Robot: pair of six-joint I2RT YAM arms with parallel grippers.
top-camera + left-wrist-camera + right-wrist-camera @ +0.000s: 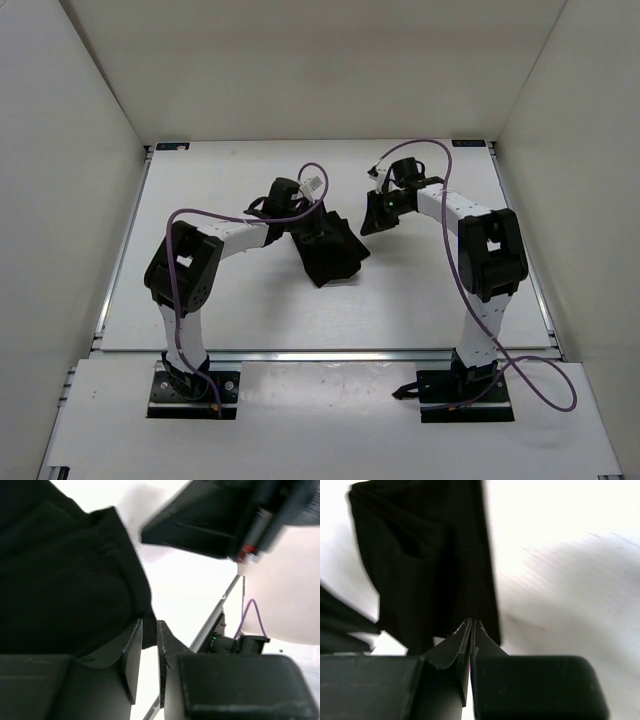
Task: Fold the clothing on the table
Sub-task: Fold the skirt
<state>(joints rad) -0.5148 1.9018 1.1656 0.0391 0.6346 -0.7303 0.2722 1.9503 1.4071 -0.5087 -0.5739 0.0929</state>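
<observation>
The clothing point(328, 250) lies bunched at the centre of the table point(430, 300). Left gripper point(149, 625): jaws nearly together, empty, beside an edge of the fabric. Right gripper point(470, 625): jaws fully closed at the fabric's edge; whether it holds any cannot be determined.

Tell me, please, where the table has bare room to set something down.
Bare: the near strip of the table between the clothing and the front rail, and the far strip along the back wall. Crowded: the middle, where the left arm and right arm reach toward the clothing.
</observation>
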